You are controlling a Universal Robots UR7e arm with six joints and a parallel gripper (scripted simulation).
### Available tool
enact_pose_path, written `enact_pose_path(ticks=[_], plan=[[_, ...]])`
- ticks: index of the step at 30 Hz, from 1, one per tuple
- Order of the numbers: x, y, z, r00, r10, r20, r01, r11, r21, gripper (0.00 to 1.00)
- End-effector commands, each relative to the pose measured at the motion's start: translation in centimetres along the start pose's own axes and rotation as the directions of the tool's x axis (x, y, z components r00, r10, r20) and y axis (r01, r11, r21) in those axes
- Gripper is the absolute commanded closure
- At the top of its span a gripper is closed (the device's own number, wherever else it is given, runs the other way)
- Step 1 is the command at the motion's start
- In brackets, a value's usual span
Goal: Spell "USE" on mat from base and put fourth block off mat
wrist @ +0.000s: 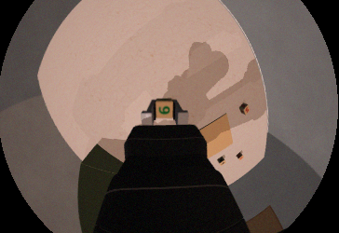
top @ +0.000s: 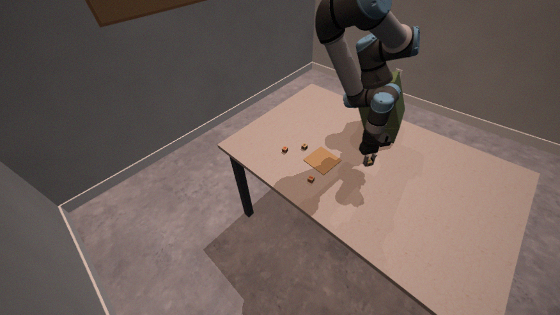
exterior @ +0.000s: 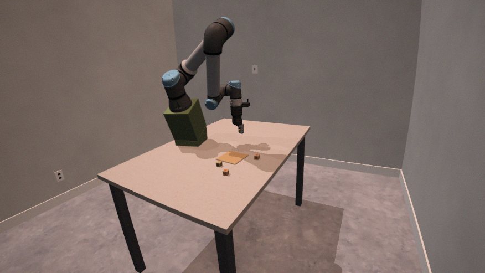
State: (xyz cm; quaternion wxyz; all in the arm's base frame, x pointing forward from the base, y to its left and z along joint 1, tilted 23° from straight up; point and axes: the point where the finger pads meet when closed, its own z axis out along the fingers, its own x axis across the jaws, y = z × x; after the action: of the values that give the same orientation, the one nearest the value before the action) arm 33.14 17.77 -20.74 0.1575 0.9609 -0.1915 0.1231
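Wrist view: jaws grip a tan block (wrist: pixel 164 110) bearing a green, curved character.

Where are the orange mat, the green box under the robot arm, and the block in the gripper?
Orange mat (top: pixel 318 158) (exterior: pixel 232 157) (wrist: pixel 219 138): top, exterior and wrist views, bare top surface.
Green box (exterior: pixel 180 128): exterior view, front side.
Block (wrist: pixel 164 110): wrist view, face with the green mark.

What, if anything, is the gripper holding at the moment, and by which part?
The gripper holds the block with the green character, its fingers on two opposite side faces.
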Motion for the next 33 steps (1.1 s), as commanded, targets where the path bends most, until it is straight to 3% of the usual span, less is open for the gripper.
enact_pose_path(ticks=[1,6,19,33], plan=[[0.0,0.0,0.5,0.990,-0.139,-0.001,0.139,0.990,0.001,0.51],[0.0,0.0,0.8,0.978,-0.207,-0.001,0.207,0.978,0.001,0.51],[0.0,0.3,2.1,0.868,-0.497,-0.001,0.497,0.868,0.000,0.51],[0.0,0.3,2.3,0.844,-0.537,-0.001,0.537,0.844,0.002,0.51]])
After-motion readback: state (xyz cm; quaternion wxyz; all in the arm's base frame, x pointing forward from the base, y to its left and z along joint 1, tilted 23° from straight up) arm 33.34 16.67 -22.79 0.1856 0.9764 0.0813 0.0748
